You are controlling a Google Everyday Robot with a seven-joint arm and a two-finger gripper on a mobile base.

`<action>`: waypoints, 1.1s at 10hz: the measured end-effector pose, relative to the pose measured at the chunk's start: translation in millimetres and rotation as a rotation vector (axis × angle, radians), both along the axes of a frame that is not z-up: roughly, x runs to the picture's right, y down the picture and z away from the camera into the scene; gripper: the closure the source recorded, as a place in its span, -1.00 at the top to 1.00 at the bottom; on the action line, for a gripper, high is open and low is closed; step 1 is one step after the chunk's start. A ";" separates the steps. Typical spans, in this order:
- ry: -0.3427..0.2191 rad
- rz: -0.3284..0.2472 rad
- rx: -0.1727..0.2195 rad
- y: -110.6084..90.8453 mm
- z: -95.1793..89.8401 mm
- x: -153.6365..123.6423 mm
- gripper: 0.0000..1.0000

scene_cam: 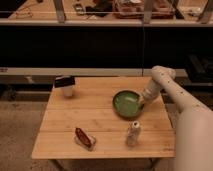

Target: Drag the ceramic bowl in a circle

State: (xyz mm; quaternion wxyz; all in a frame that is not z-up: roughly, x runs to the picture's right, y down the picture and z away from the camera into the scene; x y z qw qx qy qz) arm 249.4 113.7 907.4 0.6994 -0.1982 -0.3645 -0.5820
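Camera view: pincer (141, 101) at glossy round ceramic bowl (127, 104) rim.

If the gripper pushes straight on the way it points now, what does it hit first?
The gripper at the ceramic bowl's right rim points down-left into it, so it likely meets the bowl first; depth is unclear.

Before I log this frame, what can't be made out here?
- Gripper at the ceramic bowl's right rim, camera view: whether it grips the rim is too blurred to tell.
- Small white bottle: label too small to read.
- Red packet: contents unidentifiable.
- Table: legs cut off by the bottom edge.
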 end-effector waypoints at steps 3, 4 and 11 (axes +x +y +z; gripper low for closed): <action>-0.040 -0.055 -0.029 24.9 -24.7 0.6 -1.00; -0.054 -0.073 -0.032 30.6 -32.5 -3.0 -1.00; -0.238 -0.197 -0.009 34.5 -58.8 -93.7 -1.00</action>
